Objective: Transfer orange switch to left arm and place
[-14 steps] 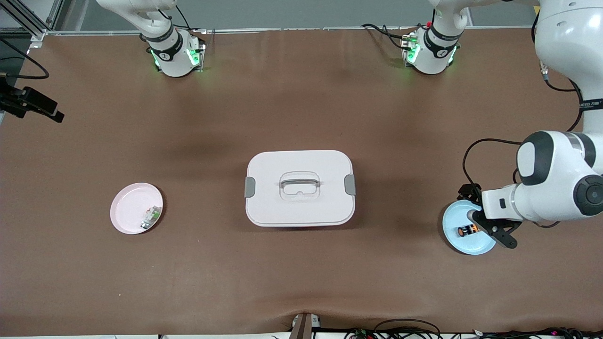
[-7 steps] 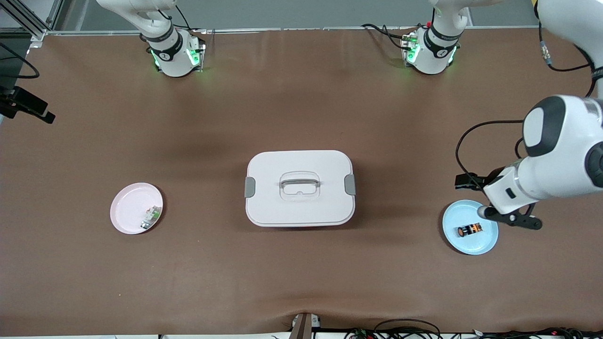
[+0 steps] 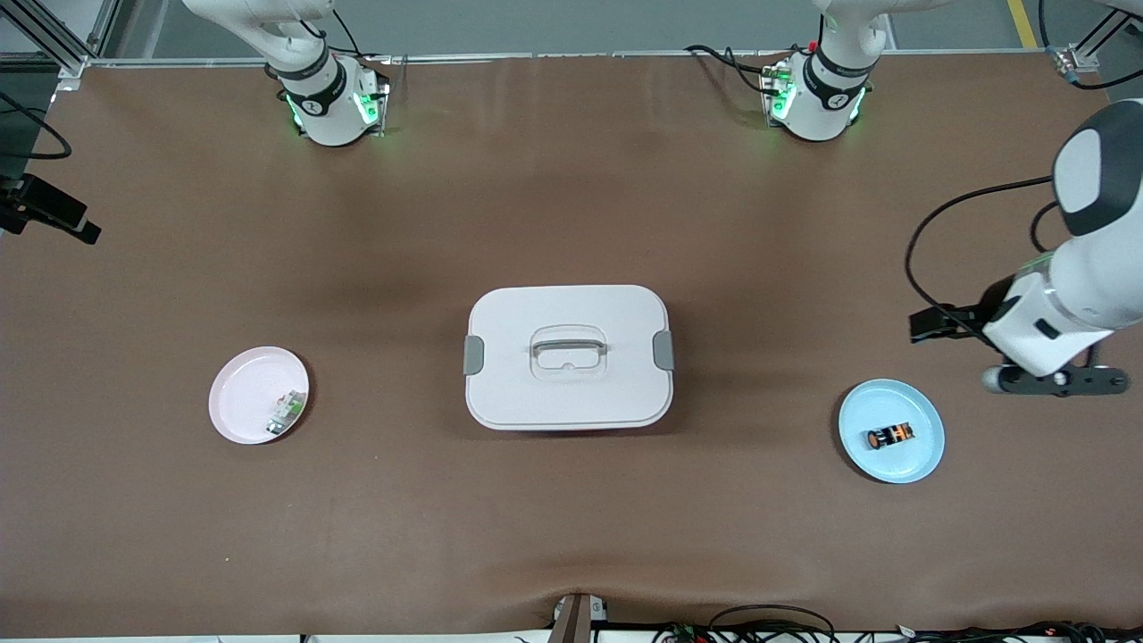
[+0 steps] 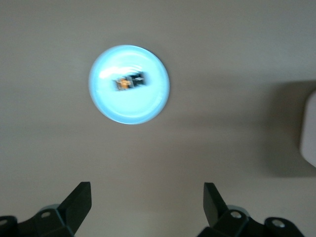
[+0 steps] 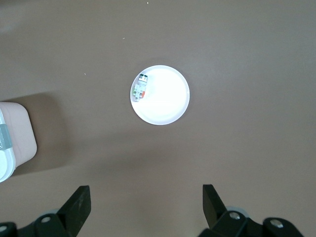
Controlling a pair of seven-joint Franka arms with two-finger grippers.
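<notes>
The orange switch lies on its side on a light blue plate near the left arm's end of the table. My left gripper is open and empty, up in the air over bare table beside the plate. In the left wrist view the gripper is apart from the switch and its plate. The white box stands mid-table, lid shut. My right gripper is open and empty, high up; only a black part of it shows at the front view's edge.
A pink plate with a small green-and-white part sits toward the right arm's end of the table. It also shows in the right wrist view, with the box's corner beside it. Cables run along the table edge nearest the camera.
My left gripper has lifted off the blue plate and drawn away toward the left arm's end of the table, empty. The switch stays on the plate. My right gripper shifted slightly.
</notes>
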